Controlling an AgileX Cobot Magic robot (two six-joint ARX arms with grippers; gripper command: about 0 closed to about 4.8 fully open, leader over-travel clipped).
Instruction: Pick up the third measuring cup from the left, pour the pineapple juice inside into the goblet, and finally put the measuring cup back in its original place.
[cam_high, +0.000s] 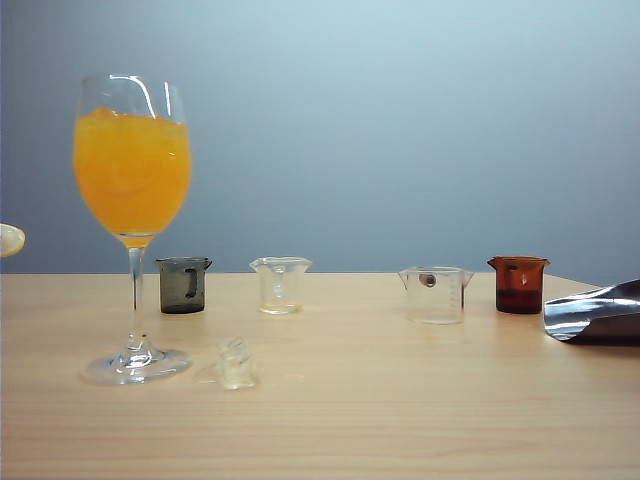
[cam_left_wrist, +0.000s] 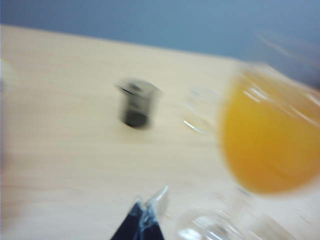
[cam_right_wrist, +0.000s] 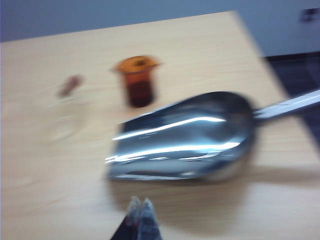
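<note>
Pale wood-grain tabletop (cam_high: 330, 430) ran under a plain blue-grey wall. Low in the right wrist view the right tool (cam_right_wrist: 140, 207) showed its two tips pressed together, closed on nothing, hovering near a shiny metal scoop (cam_right_wrist: 185, 137) that lay on its side, well apart from the cups. The left tool (cam_left_wrist: 150, 207) appeared only as a dark, blurred tip low in the left wrist view; it was closed, and nothing was seen in it. It hung near the foot of the goblet (cam_high: 132, 210), which stood upright at the left of the exterior view, its bowl holding a deep orange drink (cam_high: 132, 175). Beyond it a row of four cups stood along the far side: a smoky grey cup (cam_high: 183, 285), a narrow clear cup (cam_high: 280, 285), the third measuring cup (cam_high: 435, 293) with its reddish dot, and an amber cup (cam_high: 518, 285) with dark liquid. The third measuring cup stood upright, its long axis vertical, rim and lip upward, apart from its neighbours and from both tools. Any pineapple juice in it could not be made out; it looked about empty. Judging from that, the pour and the return seemed done, with little or nothing left. A small clear lump (cam_high: 235, 362) lay beside the goblet's foot.
</note>
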